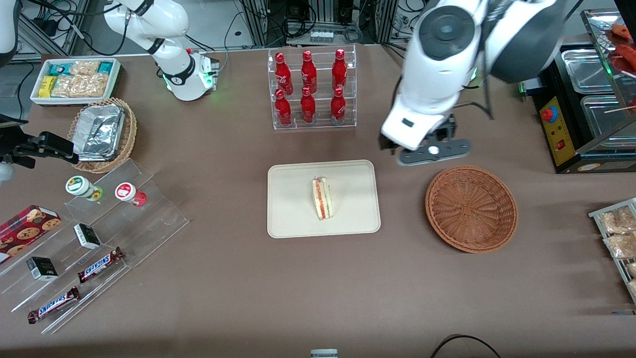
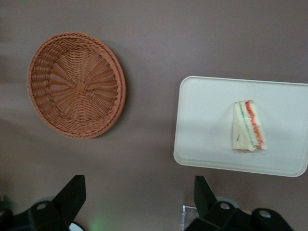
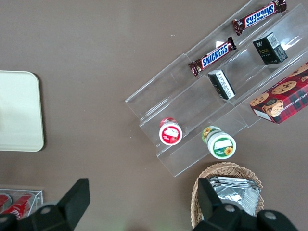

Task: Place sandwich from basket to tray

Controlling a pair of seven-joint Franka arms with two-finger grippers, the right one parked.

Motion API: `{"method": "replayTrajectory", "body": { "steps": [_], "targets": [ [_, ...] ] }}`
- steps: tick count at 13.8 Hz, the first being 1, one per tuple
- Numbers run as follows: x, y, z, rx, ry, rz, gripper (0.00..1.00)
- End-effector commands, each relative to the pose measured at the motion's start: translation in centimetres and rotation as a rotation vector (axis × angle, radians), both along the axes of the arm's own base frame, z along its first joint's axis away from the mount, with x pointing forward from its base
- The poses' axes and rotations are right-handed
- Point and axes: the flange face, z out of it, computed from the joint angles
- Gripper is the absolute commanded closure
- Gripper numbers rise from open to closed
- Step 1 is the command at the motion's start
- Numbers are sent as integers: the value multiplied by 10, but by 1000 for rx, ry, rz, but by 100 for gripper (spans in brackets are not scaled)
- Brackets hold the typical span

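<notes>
The sandwich, a pale wedge with red and green filling, lies in the middle of the cream tray. The round reddish-brown basket sits beside the tray toward the working arm's end, with nothing in it. My left gripper hangs high over bare table, farther from the front camera than the basket and the tray. It is open and holds nothing; both black fingers stand wide apart.
A clear rack of red bottles stands farther from the camera than the tray. A stepped acrylic stand with snacks, a tan wicker basket of foil trays and a white bin lie toward the parked arm's end. Bagged pastries sit at the working arm's end.
</notes>
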Motion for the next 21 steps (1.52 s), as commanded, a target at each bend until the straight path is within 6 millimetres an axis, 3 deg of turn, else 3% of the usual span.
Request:
{"method": "replayTrajectory", "body": {
  "steps": [1, 9, 13, 16, 21],
  "targets": [
    [-2, 44, 18, 2, 26, -38, 1],
    [3, 172, 47, -43, 94, -133, 0],
    [4, 220, 54, -74, 112, -186, 0],
    [2, 247, 56, -83, 116, -219, 0],
    [-9, 261, 65, -82, 96, -215, 0]
  ]
}}
